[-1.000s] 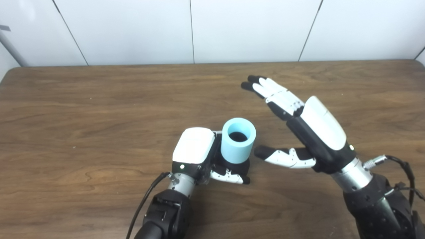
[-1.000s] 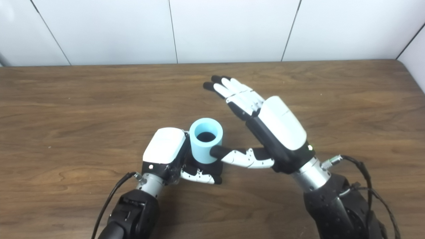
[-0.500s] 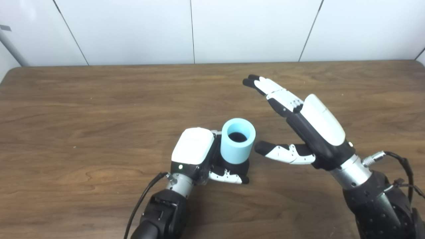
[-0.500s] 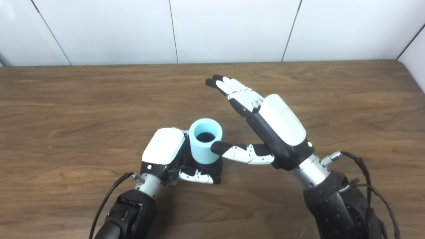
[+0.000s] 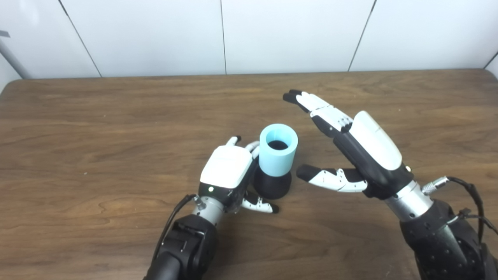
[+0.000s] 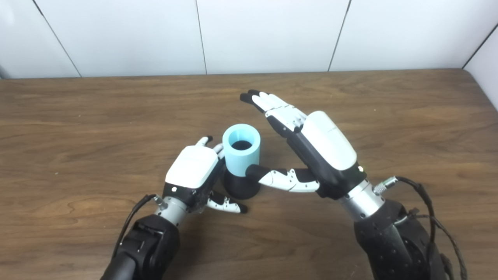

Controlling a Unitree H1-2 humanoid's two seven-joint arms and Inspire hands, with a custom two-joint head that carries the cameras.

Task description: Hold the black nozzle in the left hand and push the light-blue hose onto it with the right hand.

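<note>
Matt foam-like hose [image 5: 277, 155], grained wooden table [image 5: 116, 124], glossy plastic hand [image 5: 227, 171]

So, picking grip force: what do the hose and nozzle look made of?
Hose: looks like soft foam or rubber, with a thick wall and a matte, even light blue. Nozzle: matte black, likely plastic or rubber; too dark to tell.

Both head cameras looked down from above the near edge of the surface [image 5: 116, 116], facing its far edge and the white panelled wall [image 5: 155, 35] behind, close enough that both arms filled the lower frame. They shared nearly the whole surface. The left eye view reached the far left corner, and the right eye view reached further along the right edge.
</note>
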